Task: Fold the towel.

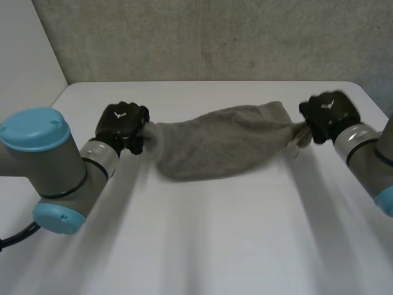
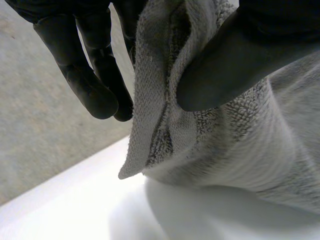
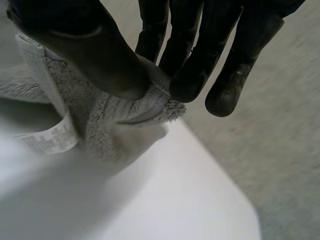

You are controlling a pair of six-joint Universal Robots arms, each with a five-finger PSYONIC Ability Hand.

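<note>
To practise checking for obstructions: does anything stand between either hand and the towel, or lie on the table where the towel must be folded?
Nothing visible does. The left hand pinches one end of the towel and the right hand the other, so both hold it, stretched between them over the white table.

Head camera overlooks the table (image 1: 215,246); both wrist cameras closely face the towel (image 1: 221,144).

My left hand (image 1: 123,125) and right hand (image 1: 328,114): matte black, small white mark (image 1: 120,114) on each back. Behind each hand, a silvery cuff (image 1: 99,157), then fat grey joints (image 1: 58,175) with light-blue caps (image 1: 35,128).
</note>
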